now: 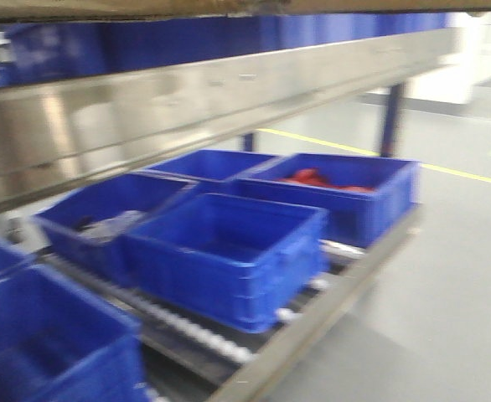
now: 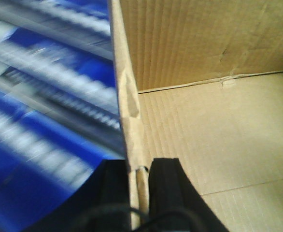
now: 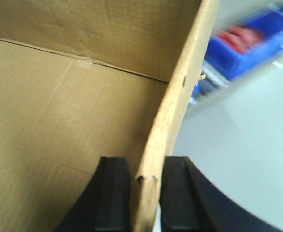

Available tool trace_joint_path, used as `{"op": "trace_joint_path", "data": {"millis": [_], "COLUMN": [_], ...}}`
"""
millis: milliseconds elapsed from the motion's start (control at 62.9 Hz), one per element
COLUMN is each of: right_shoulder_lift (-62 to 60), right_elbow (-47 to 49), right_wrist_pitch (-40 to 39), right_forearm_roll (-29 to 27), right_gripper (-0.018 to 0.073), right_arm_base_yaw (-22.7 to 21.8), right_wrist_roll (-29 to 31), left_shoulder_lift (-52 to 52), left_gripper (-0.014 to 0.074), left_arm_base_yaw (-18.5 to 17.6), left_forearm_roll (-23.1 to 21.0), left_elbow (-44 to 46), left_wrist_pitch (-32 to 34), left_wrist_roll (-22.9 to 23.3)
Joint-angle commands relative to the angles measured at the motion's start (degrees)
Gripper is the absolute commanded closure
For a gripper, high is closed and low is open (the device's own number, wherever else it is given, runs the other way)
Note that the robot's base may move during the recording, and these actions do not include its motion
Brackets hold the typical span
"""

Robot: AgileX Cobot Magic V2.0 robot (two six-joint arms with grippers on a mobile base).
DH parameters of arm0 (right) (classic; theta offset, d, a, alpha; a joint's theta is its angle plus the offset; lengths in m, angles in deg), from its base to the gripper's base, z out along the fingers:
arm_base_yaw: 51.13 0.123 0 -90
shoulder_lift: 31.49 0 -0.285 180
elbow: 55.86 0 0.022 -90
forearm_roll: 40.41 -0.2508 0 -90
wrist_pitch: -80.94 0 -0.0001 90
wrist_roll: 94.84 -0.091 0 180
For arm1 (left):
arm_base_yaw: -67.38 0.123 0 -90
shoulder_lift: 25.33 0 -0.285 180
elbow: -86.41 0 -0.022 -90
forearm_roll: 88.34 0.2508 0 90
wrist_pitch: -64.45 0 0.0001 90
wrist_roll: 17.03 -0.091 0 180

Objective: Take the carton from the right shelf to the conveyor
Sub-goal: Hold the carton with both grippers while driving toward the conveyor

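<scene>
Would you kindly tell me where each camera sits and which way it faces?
Front view: off the arms, facing forward at the steel shelf rail and blue bins; no robot part shows.
Left wrist: behind the left claw, looking along it at the carton wall it straddles.
Right wrist: behind the right claw, straddling the opposite wall.
Shared: both wrist views show the carton's inside; front and right wrist show the bin holding red items.
</scene>
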Motion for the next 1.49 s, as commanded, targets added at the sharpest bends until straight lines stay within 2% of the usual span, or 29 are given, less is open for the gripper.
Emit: {"op": "trace_joint_path", "data": {"millis": [0, 1478], "right_shoulder_lift": [-0.6, -0.6], "right_elbow": [0.28, 0.28], "right_wrist_pitch": [-2.37, -2.37], "right_forearm_roll": [-1.23, -1.23], "right_gripper": [0.0627, 0.0627], "right_arm_base_yaw": [0.04, 0.04], "right_wrist_roll": [1.16, 1.16], "left_shoulder_lift": [-0.53, -0.53], "left_gripper": [0.0613, 0.0613], "left_arm_base_yaw": [-0.57, -0.57], "left_forearm_roll": [-0.23, 0.21], "left_elbow": [0.11, 0.11], "left_wrist_pitch": [3.04, 3.04], "left_wrist_roll": [0.04, 0.04]}}
